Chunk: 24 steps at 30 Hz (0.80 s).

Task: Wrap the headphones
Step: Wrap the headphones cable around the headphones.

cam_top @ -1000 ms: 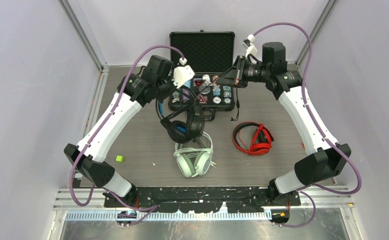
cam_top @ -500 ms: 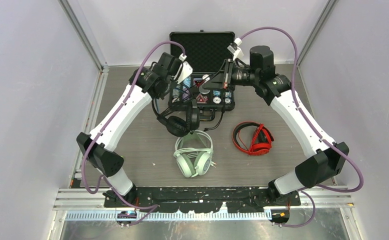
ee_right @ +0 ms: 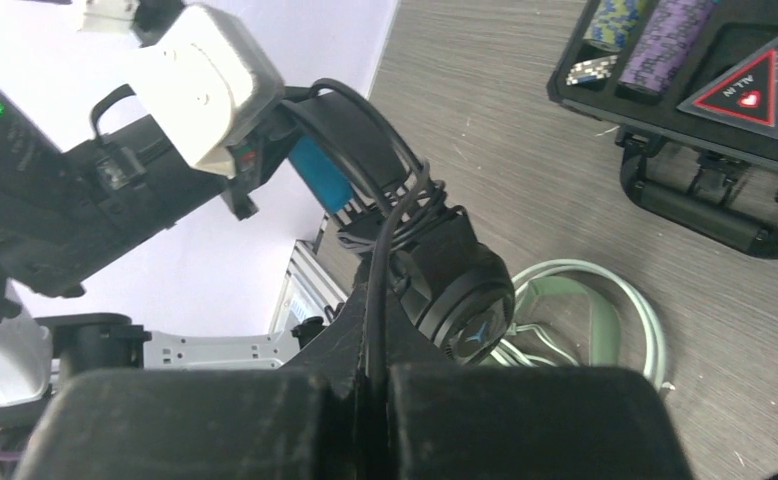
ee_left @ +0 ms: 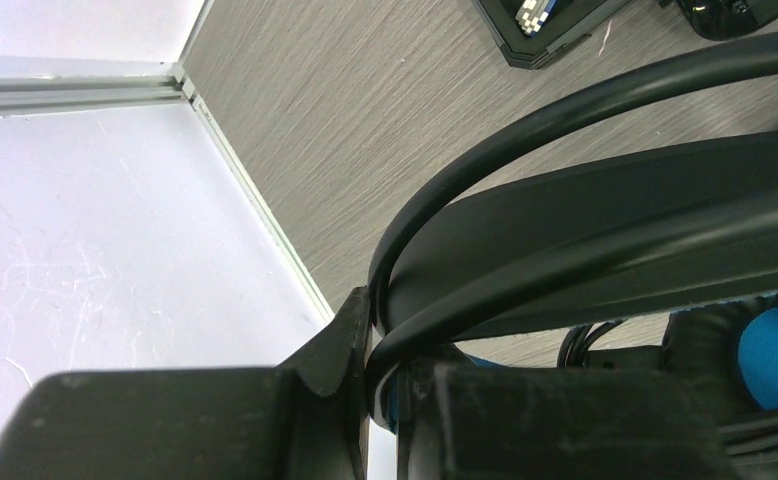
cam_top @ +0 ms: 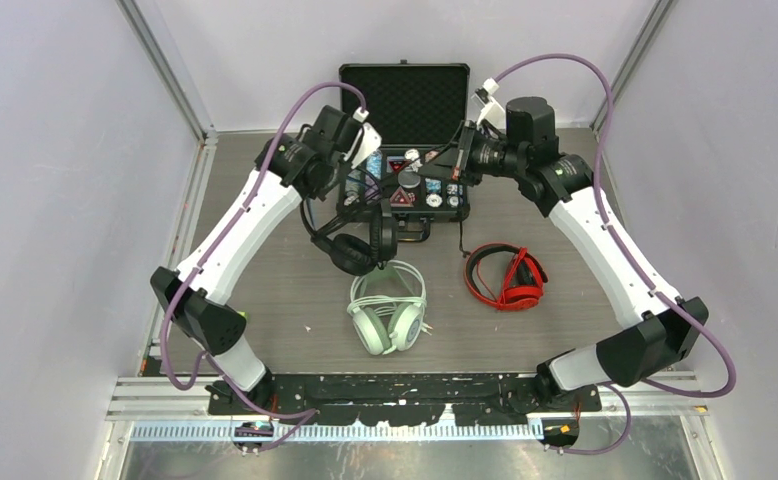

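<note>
The black headphones [cam_top: 357, 246] hang under the left arm [cam_top: 255, 215].

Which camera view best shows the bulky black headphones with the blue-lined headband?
Right wrist view: bulky black headphones show earcup, blue lining and wound black cable. Top view shows them small, held by the left gripper; left wrist shows headband close-up and part of an earcup.

black headphones [cam_top: 351, 252] with blue lining, pale mint-green headphones [cam_top: 403, 322], glossy red headphones [cam_top: 520, 290]; the surface [cam_top: 285, 265] is grey with fine grain.

The red-edged triangular marker [ee_right: 748, 88] in the poker chip case [ee_right: 665, 125] reads "ALL IN" beside a heart.
</note>
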Motion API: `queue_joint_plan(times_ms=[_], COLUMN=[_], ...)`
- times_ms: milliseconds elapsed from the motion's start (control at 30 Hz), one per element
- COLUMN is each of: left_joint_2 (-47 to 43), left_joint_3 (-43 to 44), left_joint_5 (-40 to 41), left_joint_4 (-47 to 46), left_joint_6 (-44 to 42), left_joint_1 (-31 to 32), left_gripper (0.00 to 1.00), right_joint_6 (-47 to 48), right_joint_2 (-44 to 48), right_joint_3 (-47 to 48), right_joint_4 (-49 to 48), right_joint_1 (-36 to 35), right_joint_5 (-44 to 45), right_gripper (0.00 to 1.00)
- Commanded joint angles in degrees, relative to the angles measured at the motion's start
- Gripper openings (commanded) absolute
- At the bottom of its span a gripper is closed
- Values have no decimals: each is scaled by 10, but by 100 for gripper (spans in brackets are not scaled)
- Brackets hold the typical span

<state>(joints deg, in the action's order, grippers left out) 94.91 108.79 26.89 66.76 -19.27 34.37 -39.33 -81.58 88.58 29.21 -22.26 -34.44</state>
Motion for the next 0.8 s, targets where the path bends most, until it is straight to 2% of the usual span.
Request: queue_joint_plan(times_ms=[0,267,533,767], left_joint_2=[-35,-36,0,46], left_joint_3=[13,9,45,107], left_joint_5=[2,0,18,17], left_joint_4=[3,2,33,73], left_joint_6=[9,15,66,135], left_joint_1=[-6,-6,-18,-18], left_gripper=[0,0,0,0], right_joint_6=[18,22,-48,-99], right_joint_2=[20,9,10,-10], right_joint_3=[1,-1,-15,-20], right_joint_4=[-2,5,-91,-154], right_joint_1=[8,10,-6,-69], right_joint_5=[32,27,-95,-72], right_gripper=[1,0,1,7])
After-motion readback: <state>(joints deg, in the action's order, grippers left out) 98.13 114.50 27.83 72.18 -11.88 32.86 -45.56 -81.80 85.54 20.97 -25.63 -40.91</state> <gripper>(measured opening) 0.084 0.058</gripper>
